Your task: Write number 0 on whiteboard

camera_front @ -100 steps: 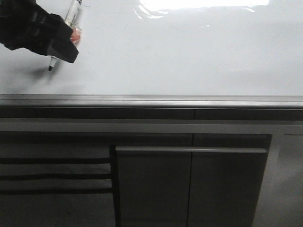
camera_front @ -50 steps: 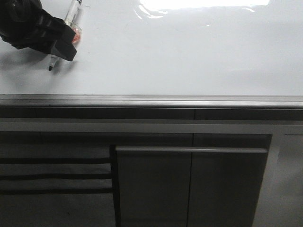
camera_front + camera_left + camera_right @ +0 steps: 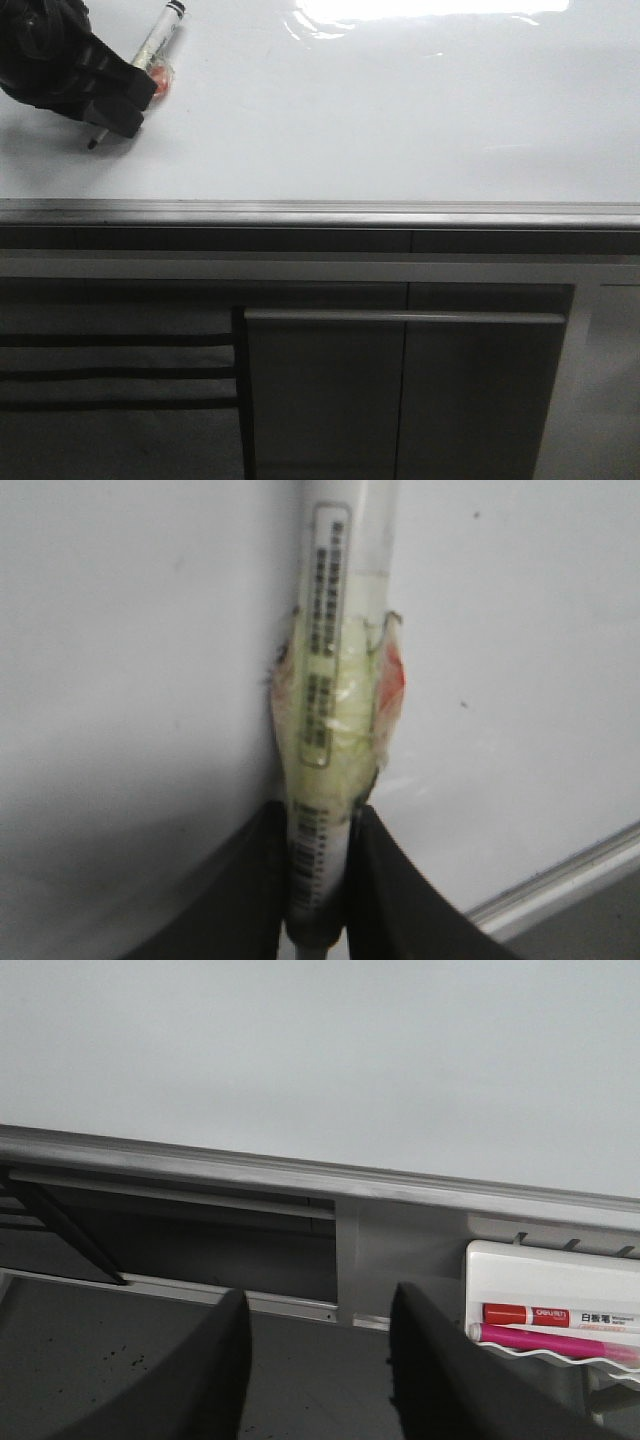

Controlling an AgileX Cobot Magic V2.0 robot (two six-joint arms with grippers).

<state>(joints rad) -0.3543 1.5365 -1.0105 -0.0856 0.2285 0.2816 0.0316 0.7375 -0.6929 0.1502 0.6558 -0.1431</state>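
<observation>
The marker pen (image 3: 146, 52) lies slanted at the whiteboard's (image 3: 400, 110) far-left corner, in the left claw (image 3: 118, 112); the edge strip (image 3: 320, 213) runs along the whiteboard's near side; cabinet panels (image 3: 400, 390) stand below it.

A white tray (image 3: 520, 1278) holds a red marker (image 3: 560, 1315) beside a pink marker (image 3: 560, 1341).

Looks like an office or classroom: a big glossy whiteboard (image 3: 400, 110), grey cabinet panels (image 3: 400, 390) just below it, a white marker tray (image 3: 550, 1300) beside its edge.
</observation>
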